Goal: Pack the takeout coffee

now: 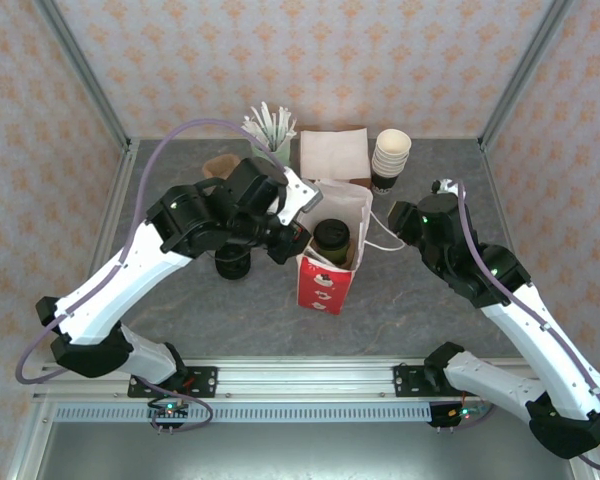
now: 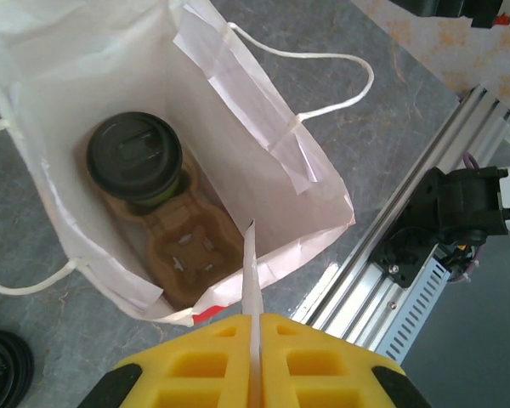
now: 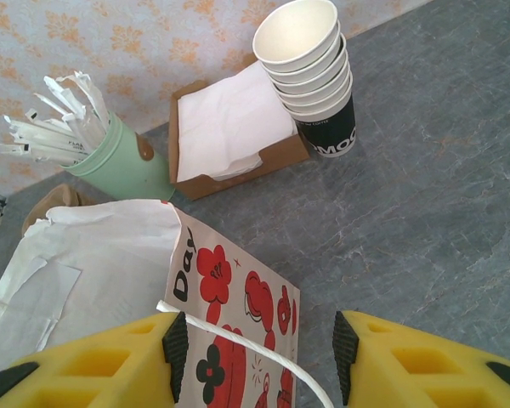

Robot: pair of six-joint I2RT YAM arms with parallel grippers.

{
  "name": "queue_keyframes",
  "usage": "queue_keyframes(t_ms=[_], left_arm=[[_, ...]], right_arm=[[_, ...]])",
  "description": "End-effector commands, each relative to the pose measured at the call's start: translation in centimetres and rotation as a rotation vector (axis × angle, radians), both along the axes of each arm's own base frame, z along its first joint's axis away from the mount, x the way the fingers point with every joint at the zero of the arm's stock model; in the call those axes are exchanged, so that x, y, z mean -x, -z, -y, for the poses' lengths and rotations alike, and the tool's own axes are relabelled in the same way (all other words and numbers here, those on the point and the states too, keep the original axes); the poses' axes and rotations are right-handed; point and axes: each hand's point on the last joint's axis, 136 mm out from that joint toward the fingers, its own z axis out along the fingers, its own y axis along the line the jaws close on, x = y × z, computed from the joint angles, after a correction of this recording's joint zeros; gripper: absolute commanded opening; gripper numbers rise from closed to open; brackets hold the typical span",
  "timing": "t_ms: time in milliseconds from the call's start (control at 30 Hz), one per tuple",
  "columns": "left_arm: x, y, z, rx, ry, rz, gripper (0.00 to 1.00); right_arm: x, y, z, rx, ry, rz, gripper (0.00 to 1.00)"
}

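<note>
Over the bag (image 2: pixel 263 127), my left hand (image 2: pixel 255 327) pinches a white paper-wrapped straw; I'd drop it beside the coffee (image 2: pixel 134 157) while my right hand (image 3: pixel 259 340) hangs open astride the handle (image 3: pixel 206 320).

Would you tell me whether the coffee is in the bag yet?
In: the coffee stands upright in a cardboard carrier inside the open bag.

light: bright, even | shadows: soft | focus: sharp | bag (image 2: pixel 110 51) interior slightly overexposed
</note>
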Motion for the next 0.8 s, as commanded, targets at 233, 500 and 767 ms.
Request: queue_keyframes(t_ms=[233,500,767], left_arm=[[-0.8,0.1,0.9,-0.064,0.028,0.007,0.40],[-4.9,-4.4,-1.7,0.019,-0.228,0.261,0.65],[-9.9,-2.3,-3.5,-0.149,-0.454,0.331,0.73]], right_arm=[[0.2,0.0,0.5,-0.037,0.035,0.015,0.52],[0.4,0.0,0.5,-0.034,0.023,0.002,0.53],[0.8,0.5,0.6,-0.035,0.023,-0.012,0.53]])
